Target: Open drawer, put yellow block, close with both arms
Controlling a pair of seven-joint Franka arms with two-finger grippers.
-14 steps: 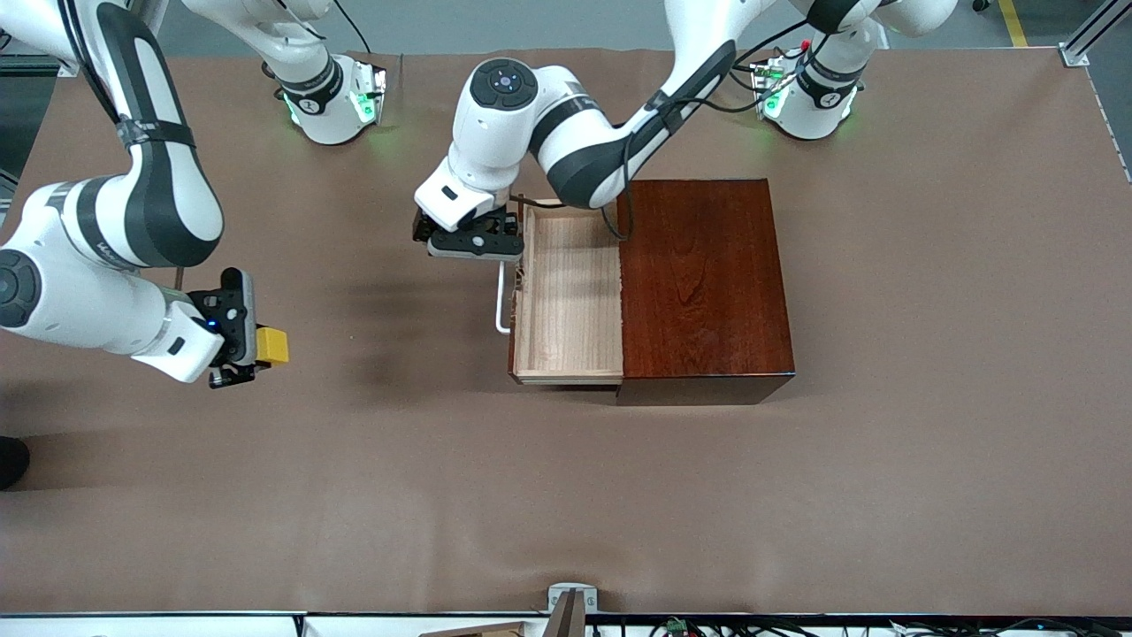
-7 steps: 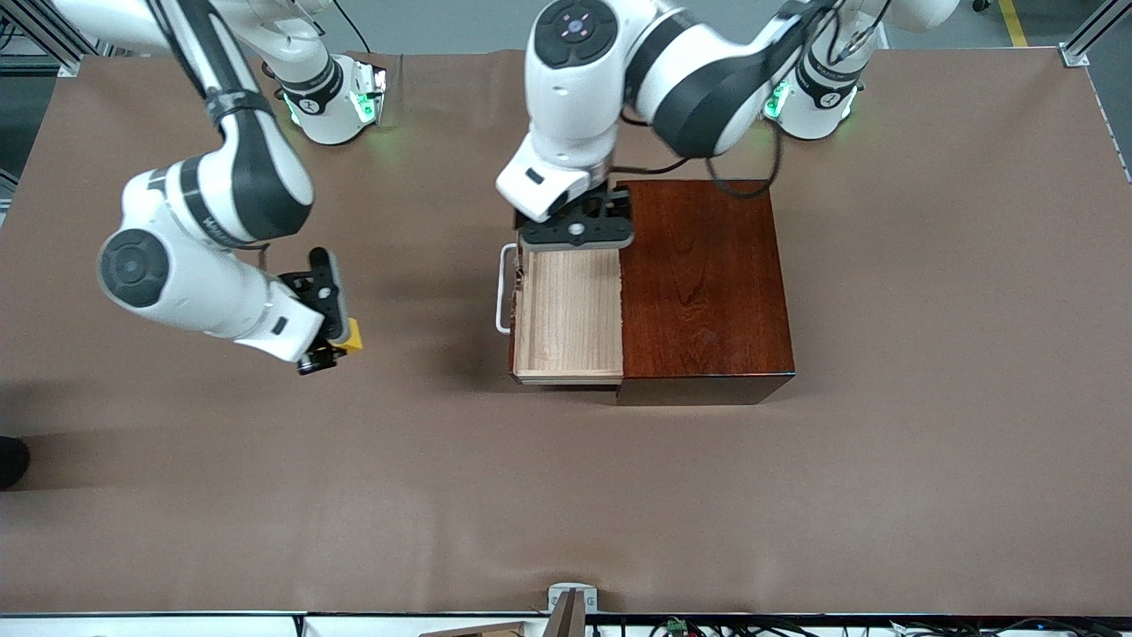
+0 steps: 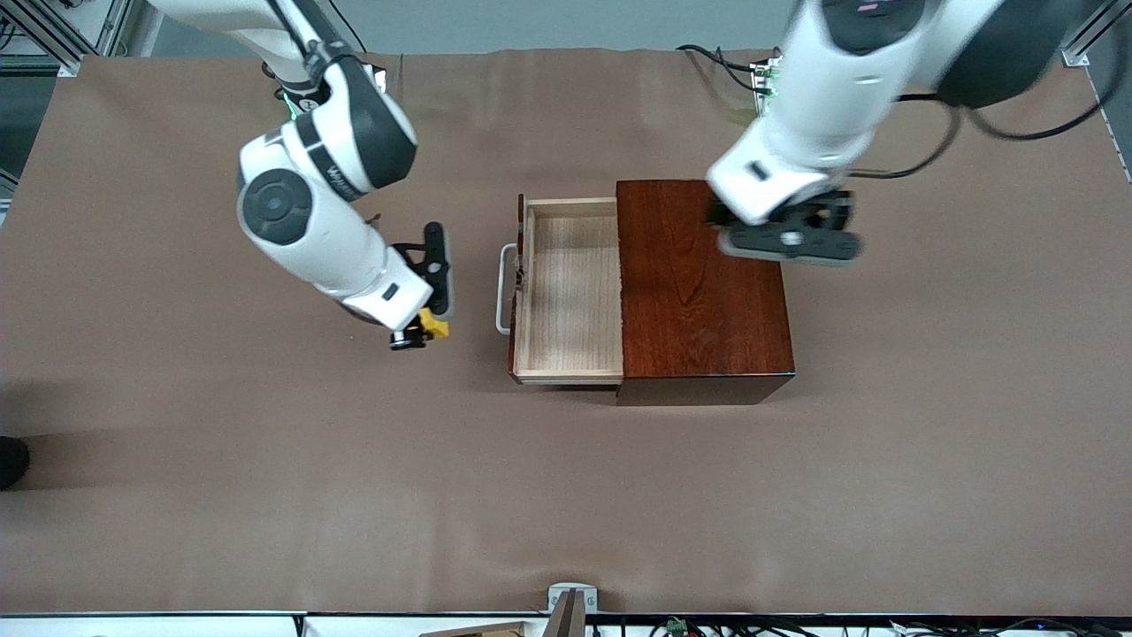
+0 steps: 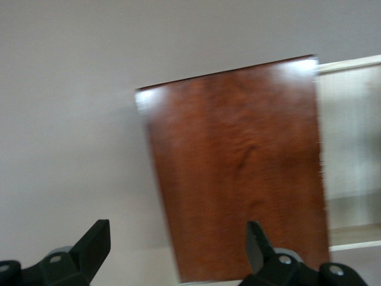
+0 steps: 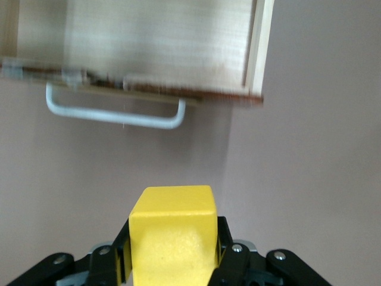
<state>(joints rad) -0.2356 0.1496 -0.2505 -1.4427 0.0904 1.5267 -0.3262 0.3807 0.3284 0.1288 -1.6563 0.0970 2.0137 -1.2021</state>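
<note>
Right claw (image 3: 428, 329) clamped together on the yellow block (image 3: 432, 326), with the cube pinched between both fingers and its top face standing clear above them in the right wrist view (image 5: 172, 238). Hangs over bare surface (image 3: 265, 487), just beside the white handle (image 3: 502, 289) of the drawer (image 3: 570, 292), toward the right arm's end. Block not yet over the tray.

Drawer pulled well out of the dark reddish-brown box (image 3: 699, 283), showing a pale wood floor with nothing lying on it. Handle bar (image 5: 113, 116) and the drawer's front rim between block and tray. Nothing else in the way.

Left claw (image 3: 790, 243) up over the box's edge toward the left arm's end, with fingers (image 4: 95, 241) spread wide apart and gripping nothing. Box top (image 4: 238, 167) fills the left wrist view beneath them, with a strip of open tray at one side.

Against half a second ago: right claw and block carried much closer to the drawer, from well out toward the right arm's end to just beside the handle. Left claw gone from over the drawer's farther end, where tray meets box, across the box top to its other edge, leaving the tray uncovered. Drawer and box unmoved, the drawer as far out as before.
</note>
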